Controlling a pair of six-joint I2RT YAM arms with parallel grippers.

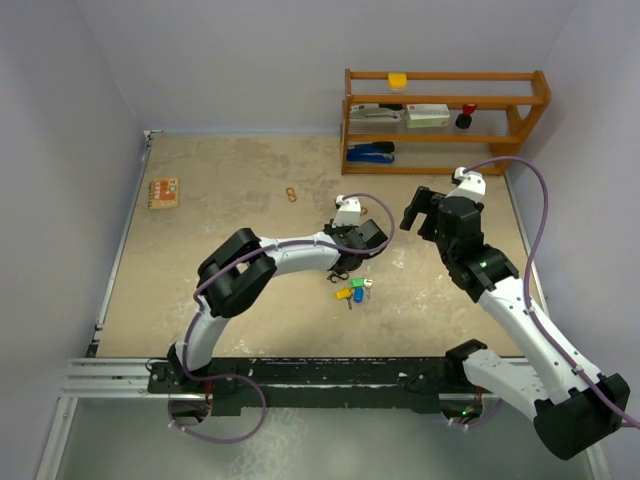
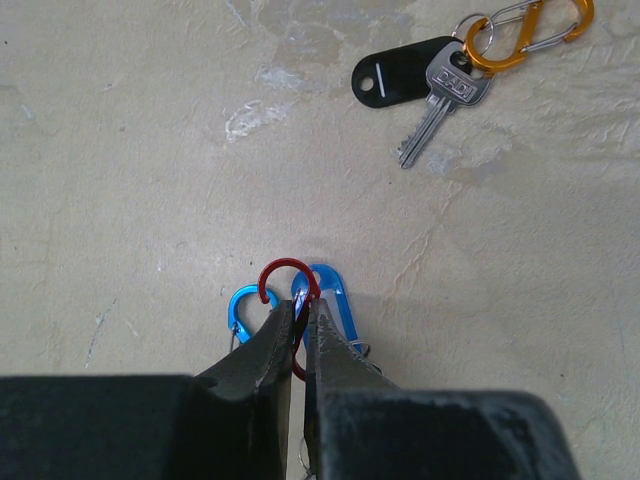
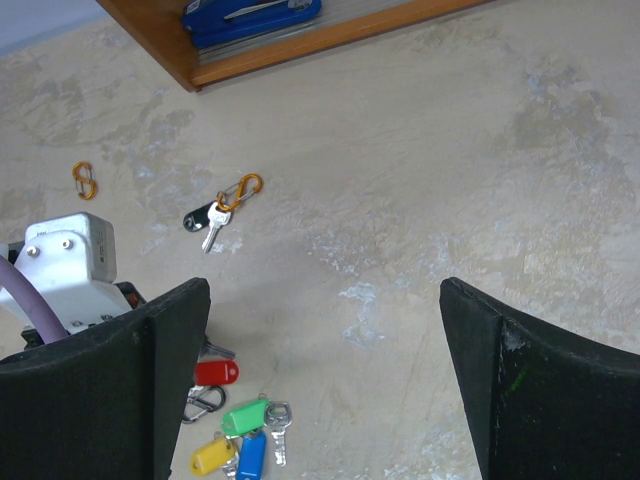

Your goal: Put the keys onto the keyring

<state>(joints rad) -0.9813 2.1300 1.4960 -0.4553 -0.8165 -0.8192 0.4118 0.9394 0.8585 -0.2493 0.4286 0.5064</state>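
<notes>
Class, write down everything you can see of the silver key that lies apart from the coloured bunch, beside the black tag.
The silver key is bare metal, with a squarish head stamped with letters and a notched blade pointing lower left in the left wrist view. It lies flat on the beige table, linked at its head to a black oval tag with a white stripe and an orange S-shaped clip. No jaws touch it.

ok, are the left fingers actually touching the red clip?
Touching. The left wrist view shows the left gripper shut, with its fingers pinching the red clip between their tips and no gap visible.
</notes>
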